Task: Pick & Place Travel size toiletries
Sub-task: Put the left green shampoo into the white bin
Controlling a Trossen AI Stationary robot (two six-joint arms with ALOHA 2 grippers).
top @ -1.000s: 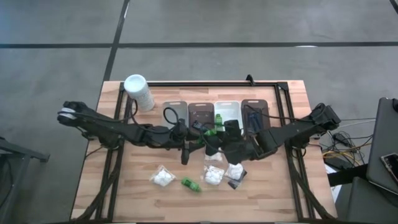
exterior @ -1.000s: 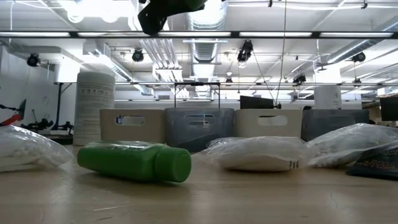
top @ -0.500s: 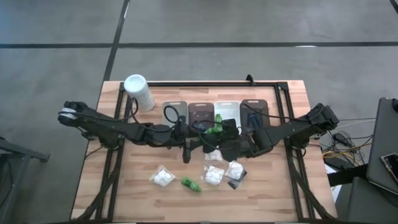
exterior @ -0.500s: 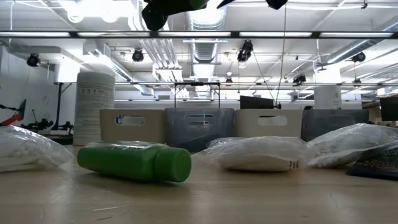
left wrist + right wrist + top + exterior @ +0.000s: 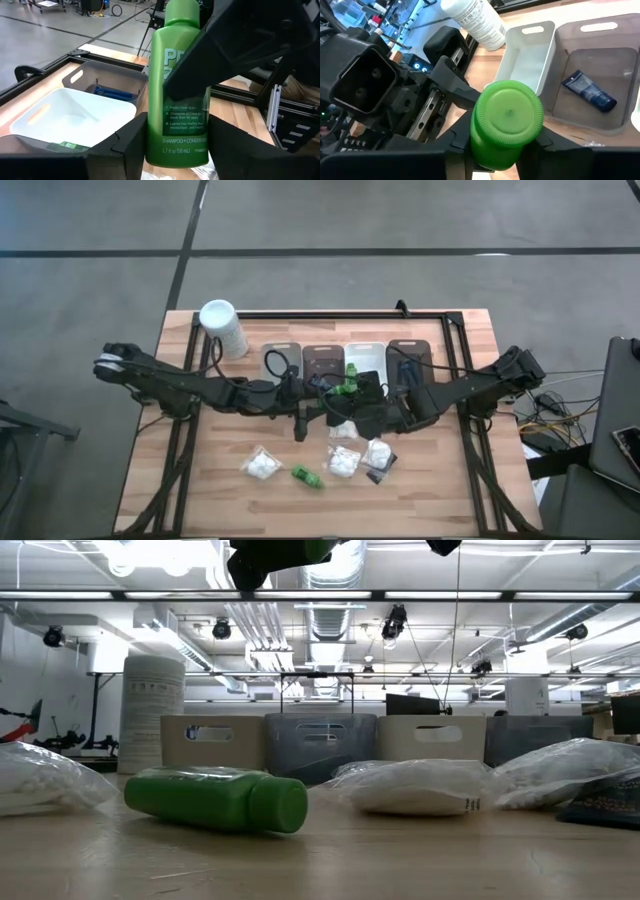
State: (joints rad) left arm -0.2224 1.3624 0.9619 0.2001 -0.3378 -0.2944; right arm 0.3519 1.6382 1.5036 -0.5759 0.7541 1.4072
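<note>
- The left end effector [image 5: 177, 136] is sitting at the centre of the high view, its 2 fingers opening at the lower sides of the held green bottle [image 5: 177, 85].
- The right end effector [image 5: 506, 145] is meeting it from the right of the frame, and its fingers are clamping the same bottle just under the ribbed cap.
- The held green bottle is standing upright in the air between the 2 arms, above the counter [image 5: 200, 480] and at the lower edge of the row of 4 trays [image 5: 282, 358].
- A second green bottle [image 5: 307, 477] is lying on its side in the lower middle of the high view, well apart from both end effectors.
- 4 clear packets of white puffs [image 5: 261, 466] are lying beside that bottle, 1 to its left and 3 to its right.
- A small flat black piece [image 5: 377, 476] is lying against the rightmost packet.
- A blue tube [image 5: 590, 91] is lying in a grey tray.
- The tall white container [image 5: 222, 327] is standing at the upper left of the counter.
</note>
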